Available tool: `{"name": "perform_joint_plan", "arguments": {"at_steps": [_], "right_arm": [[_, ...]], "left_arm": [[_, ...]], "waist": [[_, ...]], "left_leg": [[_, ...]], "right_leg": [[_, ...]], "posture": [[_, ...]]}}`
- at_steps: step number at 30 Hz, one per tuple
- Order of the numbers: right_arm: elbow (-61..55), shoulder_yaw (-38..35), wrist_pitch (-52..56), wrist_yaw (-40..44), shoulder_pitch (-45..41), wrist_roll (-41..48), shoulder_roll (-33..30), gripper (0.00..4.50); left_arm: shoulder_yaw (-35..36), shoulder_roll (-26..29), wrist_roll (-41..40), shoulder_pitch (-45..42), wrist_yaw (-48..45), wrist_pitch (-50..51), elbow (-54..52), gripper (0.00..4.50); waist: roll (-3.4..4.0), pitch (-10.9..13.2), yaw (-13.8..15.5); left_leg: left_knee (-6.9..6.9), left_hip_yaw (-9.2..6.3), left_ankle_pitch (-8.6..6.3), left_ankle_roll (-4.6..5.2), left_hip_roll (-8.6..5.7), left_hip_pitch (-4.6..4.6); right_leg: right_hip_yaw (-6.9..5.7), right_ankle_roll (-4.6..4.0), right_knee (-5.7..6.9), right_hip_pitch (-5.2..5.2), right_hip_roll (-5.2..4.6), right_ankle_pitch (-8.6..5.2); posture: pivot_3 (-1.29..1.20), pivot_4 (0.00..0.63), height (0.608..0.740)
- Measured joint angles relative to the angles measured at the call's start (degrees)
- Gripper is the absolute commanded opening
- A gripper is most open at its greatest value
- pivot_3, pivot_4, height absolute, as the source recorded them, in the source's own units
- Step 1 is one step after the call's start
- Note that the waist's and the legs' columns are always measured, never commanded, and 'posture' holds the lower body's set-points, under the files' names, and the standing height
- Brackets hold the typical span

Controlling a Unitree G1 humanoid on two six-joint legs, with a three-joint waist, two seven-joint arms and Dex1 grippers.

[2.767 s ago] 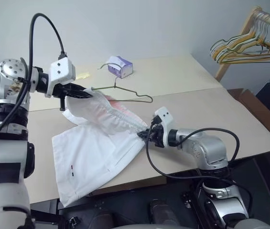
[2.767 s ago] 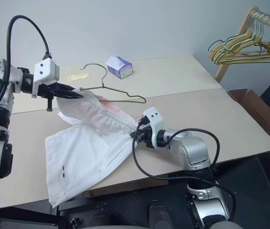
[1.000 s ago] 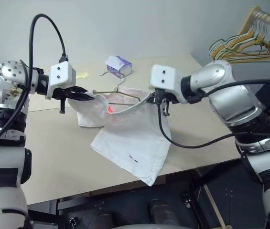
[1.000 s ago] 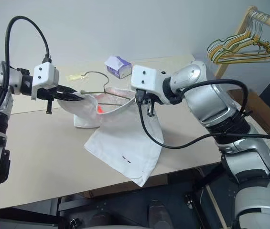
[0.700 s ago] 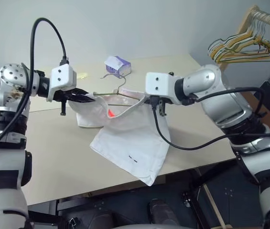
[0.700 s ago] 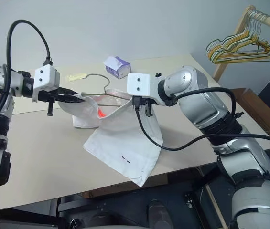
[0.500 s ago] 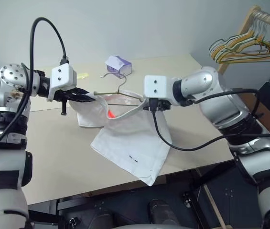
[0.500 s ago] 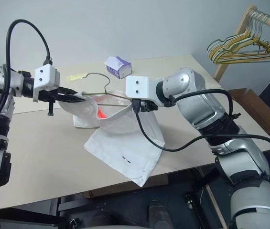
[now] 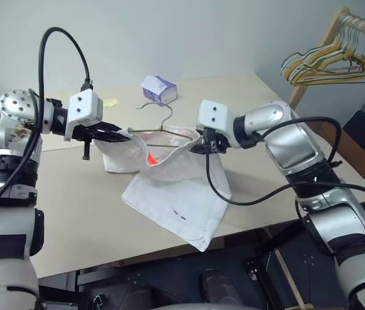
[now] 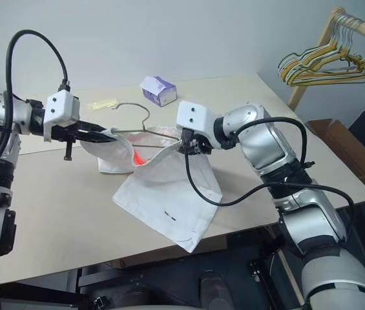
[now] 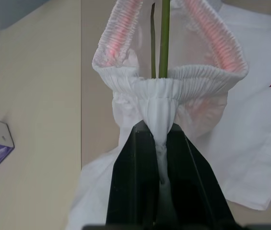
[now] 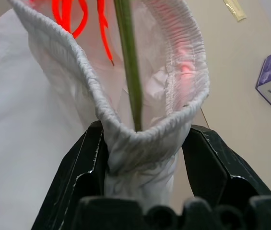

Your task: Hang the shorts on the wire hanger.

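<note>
Looks like a robot test lab, not a home: plain beige table (image 9: 72,213) against a bare grey wall (image 9: 188,32), wooden rack (image 9: 327,45) upper right with spare hangers (image 9: 327,68), cardboard box (image 9: 356,152) at right edge, tissue box (image 9: 159,89) centre top.

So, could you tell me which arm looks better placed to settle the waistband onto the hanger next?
Probably the right. Its gripper has open jaws around the bunched waistband of the shorts, so it can shift. The left gripper is shut on the other end, steadying it around the wire hanger.

White shorts (image 9: 176,187), olive-green wire hanger (image 9: 163,131), purple box (image 9: 159,89)
</note>
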Motion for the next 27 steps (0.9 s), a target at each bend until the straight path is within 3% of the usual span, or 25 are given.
{"name": "perform_joint_plan", "arguments": {"at_steps": [3, 9, 11, 24, 25, 27], "right_arm": [[1.1, -0.1, 0.1, 1.1, 0.0, 0.6, 0.1, 1.94], [0.9, 0.0, -0.1, 3.3, 0.7, 1.4, 0.0, 0.03], [0.9, 0.0, -0.1, 3.4, 0.8, 1.4, 0.0, 0.01], [-0.4, -1.9, 2.9, 2.0, 3.3, 1.6, -0.5, 0.01], [-1.2, -2.5, 3.7, 1.7, 4.1, 2.0, -0.9, 0.01], [-3.1, -3.6, 6.1, 1.2, 5.6, 2.8, -1.4, 0.01]], "left_arm": [[0.5, 0.0, -0.7, 0.0, -1.1, 0.0, -0.8, 0.00], [0.9, 0.0, -0.7, 0.0, -0.6, -0.3, -0.7, 0.00], [0.9, -0.1, -0.5, 0.0, -0.2, -0.6, -0.4, 0.00], [3.4, -2.1, -0.1, -0.5, 4.2, -2.0, 5.8, 4.25], [3.7, -2.1, -0.1, -0.5, 4.7, -2.1, 6.0, 4.49], [4.6, -2.0, -0.1, -0.5, 5.7, -2.5, 6.6, 4.50]], "waist": [[0.00, 0.0, 0.0], [0.00, 0.0, -0.6], [0.00, 0.0, -0.7], [0.00, 0.0, -1.2], [0.00, 0.0, -1.1], [0.00, 0.0, -1.1]], "left_leg": [[0.00, 0.00, 0.00, 0.00, 0.00, 0.00], [0.00, -0.01, 0.00, 0.00, 0.00, 0.00], [0.00, -0.01, 0.00, 0.00, 0.00, 0.01], [0.00, -0.03, 0.00, 0.00, 0.00, 0.01], [0.00, -0.03, 0.00, 0.00, 0.00, 0.01], [0.01, -0.03, 0.00, 0.00, 0.00, 0.01]], "right_leg": [[0.00, 0.00, 0.01, 0.00, 0.00, 0.00], [0.00, 0.00, 0.02, 0.00, 0.00, 0.00], [0.00, 0.00, 0.02, 0.00, -0.01, 0.00], [0.00, 0.00, 0.03, 0.00, -0.01, 0.00], [0.00, 0.00, 0.03, 0.00, -0.01, 0.00], [0.00, 0.00, 0.02, 0.00, -0.02, 0.00]], "posture": [[-0.08, 0.000, 0.740], [-0.08, 0.000, 0.740], [-0.08, 0.000, 0.740], [-0.11, 0.000, 0.740], [-0.11, 0.000, 0.740], [-0.12, 0.000, 0.740]]}}
